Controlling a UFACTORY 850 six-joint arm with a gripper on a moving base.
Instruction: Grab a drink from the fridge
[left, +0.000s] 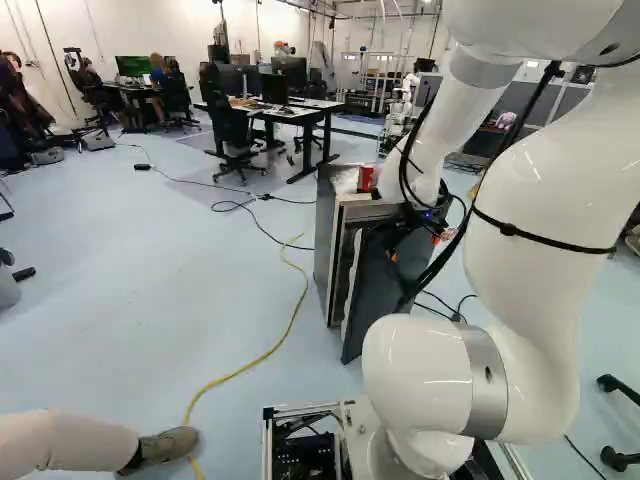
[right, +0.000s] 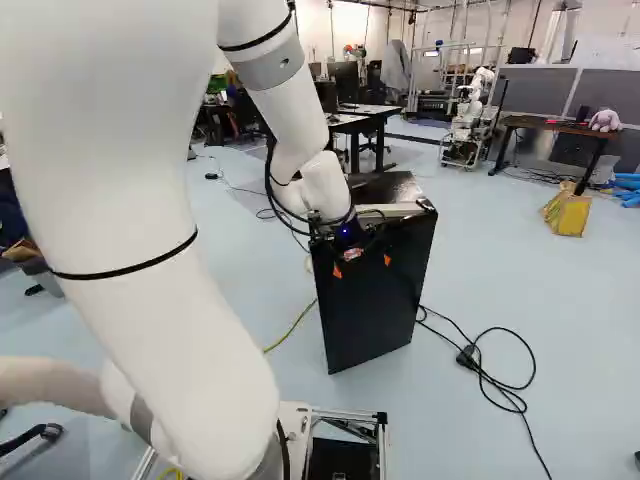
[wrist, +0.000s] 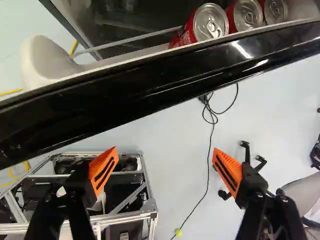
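We count one fridge (left: 326, 235), its one door (right: 375, 310) ajar toward us. Three red cans (wrist: 210, 22) stand in a row in the door rack (wrist: 125, 52), on the fridge's inner side of the door (we see mostly their silver lids), and a fourth red can (left: 366, 178) stands on top of the fridge. That makes four drinks in our view.

Our one gripper (right: 362, 264) is at the outer side of the fridge door, near its upper edge. Its two fingers are spread wide, orange pads (wrist: 104, 170) facing each other, with nothing pinched between them. In the wrist view neither pad touches the door or a can.

On the floor, we see one yellow cable (left: 300, 300) to the left of the fridge and a looped black cable (right: 490, 370) to its right. Beyond the fridge, toward the right of the right base view, are one yellow bin (right: 568, 215) and one other white robot (right: 466, 125).
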